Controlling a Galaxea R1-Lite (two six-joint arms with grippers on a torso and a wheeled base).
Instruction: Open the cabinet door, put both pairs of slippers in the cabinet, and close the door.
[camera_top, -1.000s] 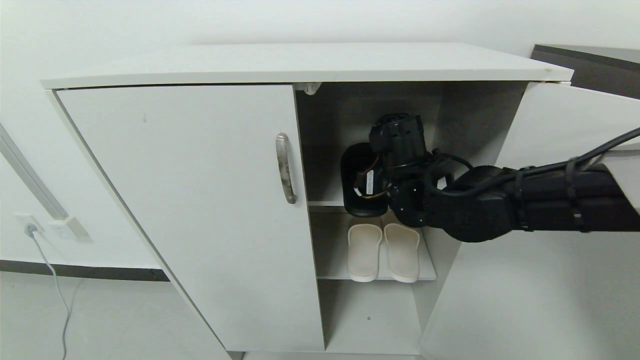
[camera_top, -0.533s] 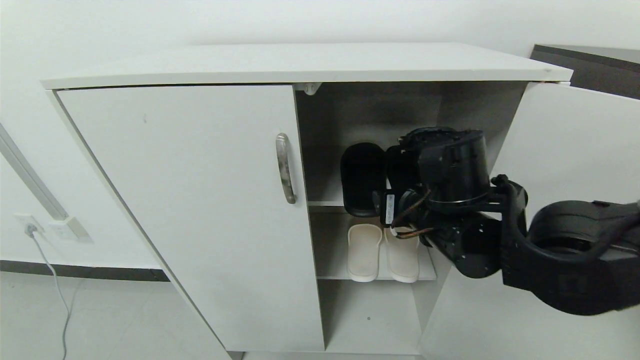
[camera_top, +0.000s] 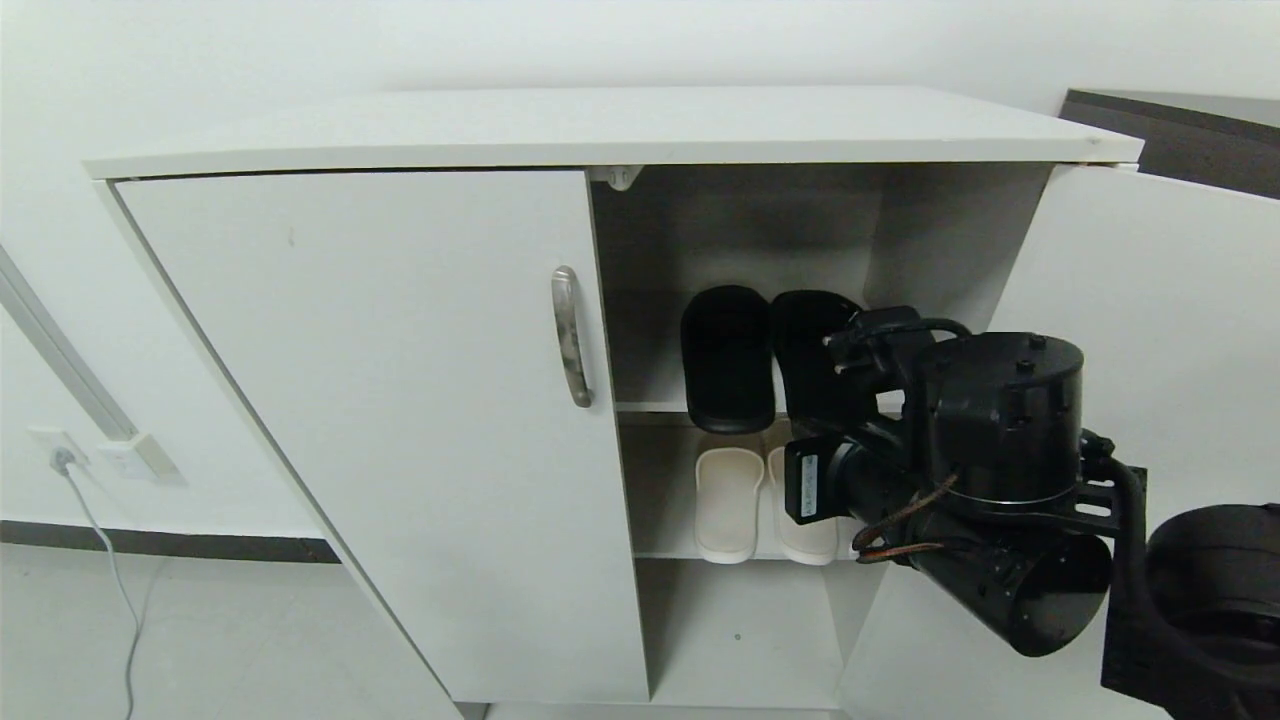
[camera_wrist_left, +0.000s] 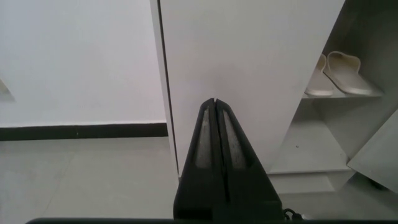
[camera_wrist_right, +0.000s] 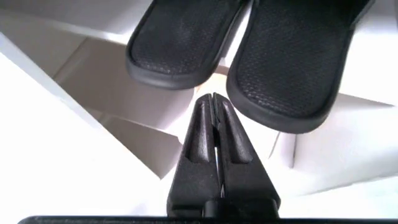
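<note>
- Right gripper: fingers pressed together, nothing held, tip just short of the heels of the black slippers.
- Black slippers (pair side by side, long axis running front-to-back into the cabinet) lie on the upper shelf, heels slightly over its front edge.
- White slippers sit the same way on the lower shelf, directly below.
- Open door: hangs off the cabinet's right side, swung wide, inner face toward the robot. It lies to the right of the right gripper & nearer the robot than the shelves. Outer face and pull are hidden.
- Judgement: w/ both pairs shelved, only the closing looks left. That turns on getting the claw round to the door's outer side or free edge, then pushing it leftward across the opening. Right arm is by far the nearer.
- Left gripper: likewise pinched closed & empty, low down, facing the closed door w/ its handle, well apart from the open one.
</note>
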